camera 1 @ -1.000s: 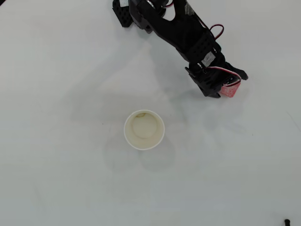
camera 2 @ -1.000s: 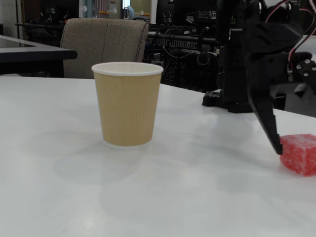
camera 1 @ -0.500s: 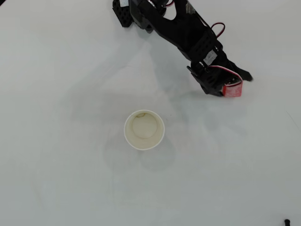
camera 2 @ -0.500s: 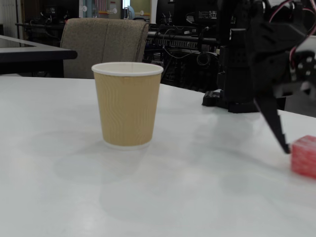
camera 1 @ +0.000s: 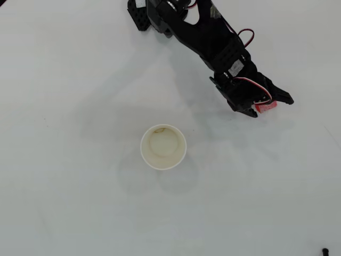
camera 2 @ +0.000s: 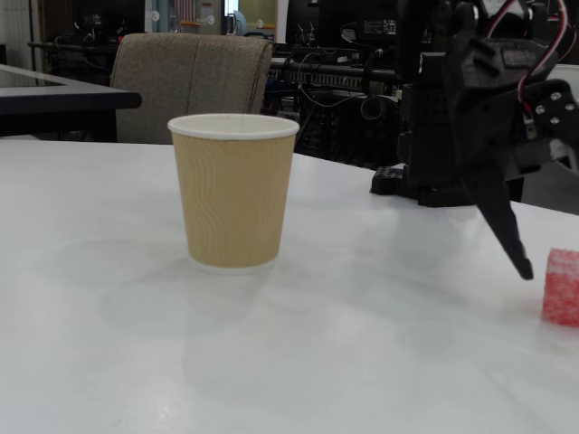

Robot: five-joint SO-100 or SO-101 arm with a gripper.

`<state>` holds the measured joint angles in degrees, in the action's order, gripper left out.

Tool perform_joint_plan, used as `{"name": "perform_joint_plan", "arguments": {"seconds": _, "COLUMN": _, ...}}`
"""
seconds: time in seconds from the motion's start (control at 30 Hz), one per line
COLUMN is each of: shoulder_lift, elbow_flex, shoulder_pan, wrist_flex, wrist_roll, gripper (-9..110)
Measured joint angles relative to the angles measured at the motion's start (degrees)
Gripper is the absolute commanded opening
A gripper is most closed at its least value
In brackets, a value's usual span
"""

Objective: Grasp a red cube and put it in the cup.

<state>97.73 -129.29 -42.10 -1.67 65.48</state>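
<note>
The red cube (camera 1: 266, 106) sits on the tabletop (camera 1: 80, 202), well apart from the cup (camera 1: 163, 146), mostly hidden under your gripper (camera 1: 273, 102) from overhead. You're at the grasp step: jaws spread wide, holding nothing. Straddle the cube squarely, then close. No writing is readable.

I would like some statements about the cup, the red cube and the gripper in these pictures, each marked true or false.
1. The cup stands upright on the table. True.
2. The red cube lies inside the cup. False: it rests on the table, apart from the cup.
3. In the fixed view the cube is lifted off the table. False: it sits on the surface.
4. In the overhead view the gripper partly covers the cube. True.
</note>
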Motion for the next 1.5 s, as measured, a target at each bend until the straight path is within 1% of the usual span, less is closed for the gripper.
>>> {"name": "perform_joint_plan", "arguments": {"seconds": 0.17, "shoulder_lift": 0.00, "elbow_flex": 0.00, "shoulder_pan": 0.00, "wrist_flex": 0.26, "wrist_roll": 1.23, "gripper": 34}}
{"name": "perform_joint_plan", "arguments": {"seconds": 0.3, "shoulder_lift": 0.00, "elbow_flex": 0.00, "shoulder_pan": 0.00, "wrist_flex": 3.08, "wrist_roll": 8.88, "gripper": 34}}
{"name": "perform_joint_plan", "arguments": {"seconds": 0.5, "shoulder_lift": 0.00, "elbow_flex": 0.00, "shoulder_pan": 0.00, "wrist_flex": 3.96, "wrist_roll": 21.18, "gripper": 34}}
{"name": "perform_joint_plan", "arguments": {"seconds": 0.77, "shoulder_lift": 0.00, "elbow_flex": 0.00, "shoulder_pan": 0.00, "wrist_flex": 4.31, "wrist_roll": 31.90, "gripper": 34}}
{"name": "perform_joint_plan", "arguments": {"seconds": 0.9, "shoulder_lift": 0.00, "elbow_flex": 0.00, "shoulder_pan": 0.00, "wrist_flex": 3.96, "wrist_roll": 33.49, "gripper": 33}}
{"name": "perform_joint_plan", "arguments": {"seconds": 1.5, "shoulder_lift": 0.00, "elbow_flex": -2.02, "shoulder_pan": 2.37, "wrist_flex": 3.60, "wrist_roll": 33.49, "gripper": 32}}
